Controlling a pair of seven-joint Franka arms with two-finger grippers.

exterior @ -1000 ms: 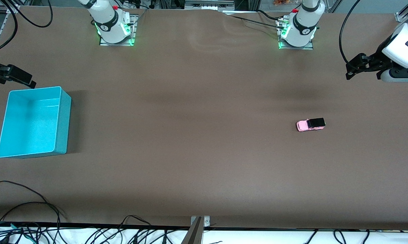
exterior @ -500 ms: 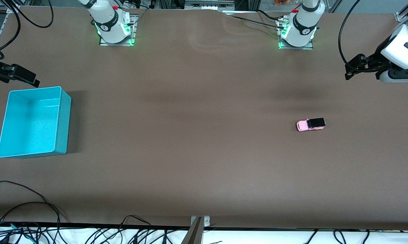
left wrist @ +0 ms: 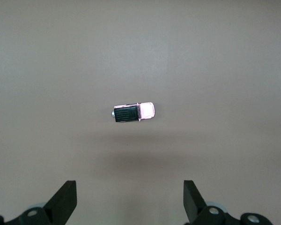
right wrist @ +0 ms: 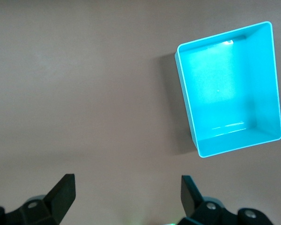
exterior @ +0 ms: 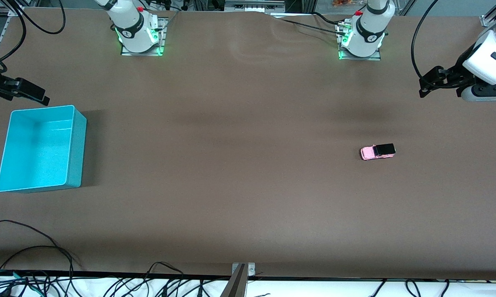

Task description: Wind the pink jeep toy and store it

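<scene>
1. the jeep (exterior: pixel 377 152) was a tiny boxy toy, glossy pink at the hood, with a ribbed black roof section (left wrist: pixel 126 114) and small dark wheels; it sat upright on its wheels.
2. the bin (exterior: pixel 75 144) was a smooth turquoise plastic box, rectangular with rounded corners and thin walls, open at the top, with nothing seen inside.
3. the left gripper (left wrist: pixel 130 200) hung high in the air at the left arm's end of the table, its black fingers (left wrist: pixel 65 200) spread wide and holding nothing.
4. the jeep lay on the table well apart from the left gripper, lower than it and more toward the table's middle; in the left wrist view it showed ahead of the spread fingertips, roughly centred between them.
5. the right gripper (right wrist: pixel 129 196) hung in the air at the right arm's end of the table, just beside the bin's edge that lay farther from the front camera, its fingers (right wrist: pixel 63 192) also spread wide and empty.
6. the jeep was well apart from the right gripper and the bin, toward the left arm's end.
7. the table (exterior: pixel 239 185) was covered in a flat, matte brown sheet with faint creases near the bases.
8. black cables (exterior: pixel 33 255) trailed along its front edge.
</scene>
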